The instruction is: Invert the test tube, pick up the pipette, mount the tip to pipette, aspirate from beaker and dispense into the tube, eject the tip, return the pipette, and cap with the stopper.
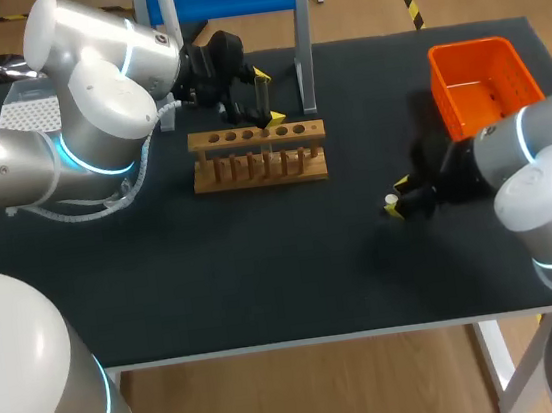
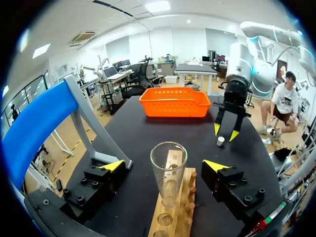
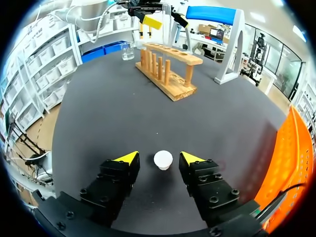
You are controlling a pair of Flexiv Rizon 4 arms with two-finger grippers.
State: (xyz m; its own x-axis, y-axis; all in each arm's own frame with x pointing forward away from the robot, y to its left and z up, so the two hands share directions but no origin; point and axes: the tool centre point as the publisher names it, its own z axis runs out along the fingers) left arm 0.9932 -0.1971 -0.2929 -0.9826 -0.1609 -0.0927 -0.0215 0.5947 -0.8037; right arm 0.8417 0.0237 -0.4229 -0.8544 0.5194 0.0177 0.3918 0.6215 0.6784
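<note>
Test tube (image 2: 169, 173) upright in the rack (image 2: 177, 224), stopper (image 3: 163, 159) on the counter (image 3: 123, 108).
Left gripper (image 2: 165, 166) gapes around the tube, right gripper (image 3: 159, 157) around the stopper, neither touching. Tube likely light, slick, breakable (thin glass): pinch its wall gently, below the rim.

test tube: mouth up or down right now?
Mouth up: the test tube stands upright in the wooden rack, its open rim facing the left wrist camera.

Even overhead light leaves soft shadows on the dark table (image 1: 266, 288).
</note>
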